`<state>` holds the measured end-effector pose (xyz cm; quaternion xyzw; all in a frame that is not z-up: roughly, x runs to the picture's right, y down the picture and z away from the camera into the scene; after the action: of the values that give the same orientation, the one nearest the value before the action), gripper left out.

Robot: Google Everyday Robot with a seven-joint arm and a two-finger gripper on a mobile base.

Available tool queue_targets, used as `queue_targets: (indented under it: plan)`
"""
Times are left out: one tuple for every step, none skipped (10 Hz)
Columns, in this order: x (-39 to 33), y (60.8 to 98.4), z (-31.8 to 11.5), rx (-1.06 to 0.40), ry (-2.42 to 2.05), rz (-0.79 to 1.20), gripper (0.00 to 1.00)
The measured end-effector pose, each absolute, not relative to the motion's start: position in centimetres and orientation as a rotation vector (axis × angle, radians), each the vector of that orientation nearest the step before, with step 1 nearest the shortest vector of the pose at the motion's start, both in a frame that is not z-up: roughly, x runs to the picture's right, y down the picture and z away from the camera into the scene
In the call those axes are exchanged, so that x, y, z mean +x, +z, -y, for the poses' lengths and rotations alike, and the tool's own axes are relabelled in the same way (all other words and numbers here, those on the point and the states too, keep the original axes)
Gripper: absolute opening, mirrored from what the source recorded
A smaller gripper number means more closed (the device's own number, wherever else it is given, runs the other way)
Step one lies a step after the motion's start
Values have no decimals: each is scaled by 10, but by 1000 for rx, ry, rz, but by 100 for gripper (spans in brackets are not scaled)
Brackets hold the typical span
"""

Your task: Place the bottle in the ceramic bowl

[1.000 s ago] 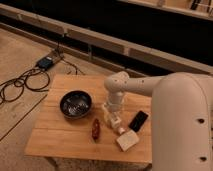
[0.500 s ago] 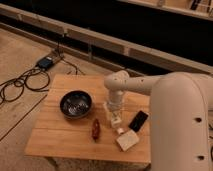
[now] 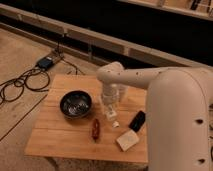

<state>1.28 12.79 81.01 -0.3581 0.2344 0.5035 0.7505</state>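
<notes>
The ceramic bowl (image 3: 76, 104) is dark, glossy and speckled inside, and stands on the left half of the wooden table (image 3: 60, 142). My gripper (image 3: 111, 114) hangs from the white arm (image 3: 150, 80) and points down at the table just right of the bowl. A small whitish oblong thing (image 3: 112, 117), which looks like the bottle, lies right at the gripper's tip. The gripper partly covers it, so I cannot tell whether it is held. The bowl holds nothing that I can see.
A reddish-brown object (image 3: 95, 129) lies in front of the bowl. A black oblong object (image 3: 137, 121) and a pale square block (image 3: 128, 140) lie to the right. A whitish cylinder (image 3: 120, 93) stands behind the gripper. Cables and a box (image 3: 46, 63) lie on the floor to the left.
The gripper has risen a little, still right of the bowl, with a slight shift to the back left. Nothing on the table has moved.
</notes>
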Motion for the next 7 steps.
queue_targets:
  plan:
    - [0,805,-122,-787,1071,-500,0]
    - [-15,800,-115,-796,1031,-488,0]
    - [-27,796,-110,-804,1000,-477,0]
    - [-39,795,-108,-813,969,-471,0]
    - [-52,795,-106,-824,936,-465,0]
    - [-65,797,-105,-835,901,-461,0]
    - [-77,801,-104,-846,868,-459,0]
